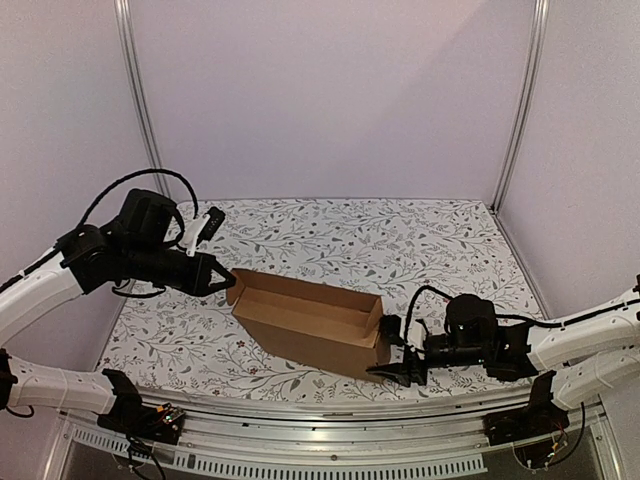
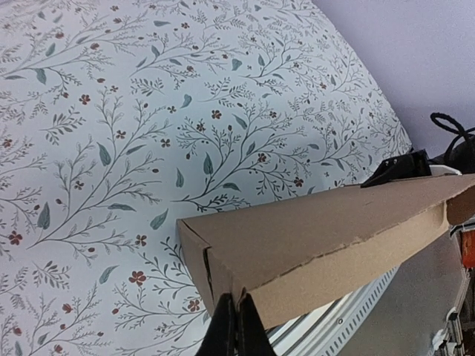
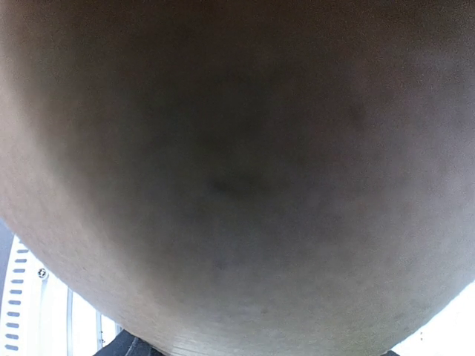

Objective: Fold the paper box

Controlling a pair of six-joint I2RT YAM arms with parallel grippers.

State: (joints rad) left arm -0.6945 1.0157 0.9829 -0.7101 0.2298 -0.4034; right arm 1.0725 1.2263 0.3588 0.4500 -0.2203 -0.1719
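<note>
Nearest, along the bottom edge of the top view, a pale metal rail (image 1: 330,455) runs across the frame with both arm bases bolted to it.

Just above the rail at lower right, the right claw (image 1: 398,352) sits against the right end of the paper box (image 1: 305,320). One dark finger shows at the box's upper right corner and dark parts show at its lower right corner. Whether this claw is clamped on that end wall or merely parted around it cannot be told. Its wrist view is filled by blurred brown cardboard very close to the lens, with only a sliver of dark fingers at the bottom edge.

The box is held up in the centre of the frame above the flowered counter (image 1: 400,240). It is a long, open-topped brown trough, slanting from middle left down to lower right, with its walls standing up.

At the box's left end, the left claw (image 1: 224,283) meets a short end flap. In its wrist view the two dark fingers (image 2: 223,330) are drawn together at the bottom centre, pinching the cardboard's edge near a corner.

Beyond the box, the counter runs to plain lilac walls (image 1: 330,90) at the top of the frame.
</note>
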